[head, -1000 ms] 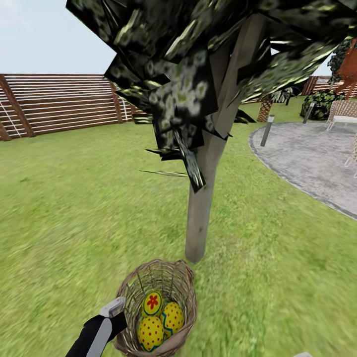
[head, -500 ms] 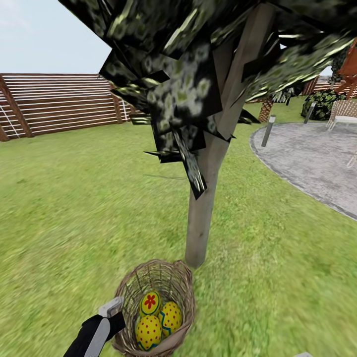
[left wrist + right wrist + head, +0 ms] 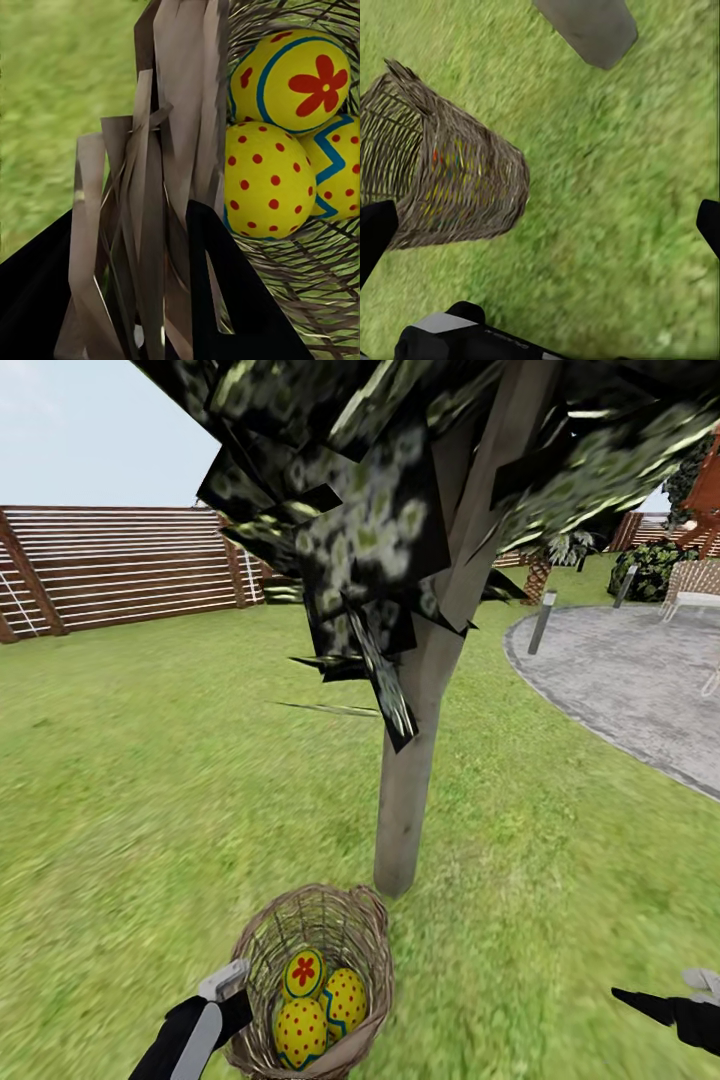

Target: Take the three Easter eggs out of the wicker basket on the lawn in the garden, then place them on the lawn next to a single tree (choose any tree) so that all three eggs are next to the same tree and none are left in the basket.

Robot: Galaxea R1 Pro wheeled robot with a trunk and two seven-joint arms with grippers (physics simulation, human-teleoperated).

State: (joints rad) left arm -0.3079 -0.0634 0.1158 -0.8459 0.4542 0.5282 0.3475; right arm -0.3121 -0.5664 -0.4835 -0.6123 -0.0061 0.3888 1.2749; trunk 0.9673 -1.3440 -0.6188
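- All three Easter eggs (image 3: 315,1005) are in the wicker basket (image 3: 312,980), which sits on the lawn (image 3: 150,800) at about 7 o'clock from the tree (image 3: 405,800) trunk, just beside its base.
- My guess is the eggs are hard, smooth and round, so slippery; pinch one across its middle. The basket looks light and stiff-ish.
- Left end effector (image 3: 142,292) is clamped on the basket's rim weave, one finger outside, one inside, at the basket's 9 o'clock side.
- Right end effector (image 3: 540,232) hangs over the grass off the basket's 3 o'clock side, fingers spread wide, holding nothing.
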